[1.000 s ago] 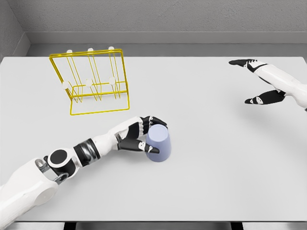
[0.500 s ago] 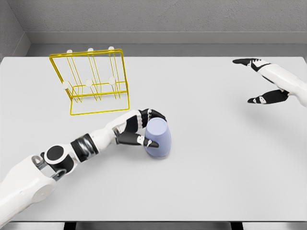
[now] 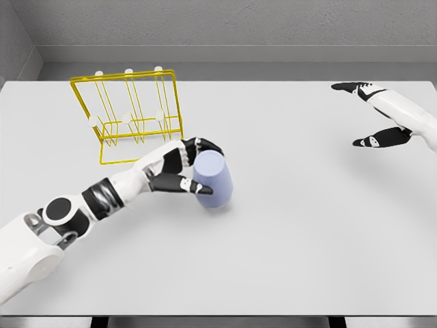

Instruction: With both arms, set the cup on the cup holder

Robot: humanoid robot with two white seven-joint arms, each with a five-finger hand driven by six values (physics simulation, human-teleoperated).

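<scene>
A pale lavender cup (image 3: 214,180) stands upside down near the table's middle, tilted a little. My left hand (image 3: 190,166) is curled around its left side, with black fingers over the top and the thumb low in front. The yellow wire cup holder (image 3: 130,117) with white-tipped pegs stands at the back left, just beyond the hand. My right hand (image 3: 372,116) hovers at the far right with its fingers spread and nothing in it.
The grey table (image 3: 287,239) stretches across the view, with a grey wall behind it. My left forearm (image 3: 102,198) lies diagonally from the lower left toward the cup.
The left hand has carried the cup up and to the left, closer to the yellow holder. The right hand has drifted slightly to the right.
</scene>
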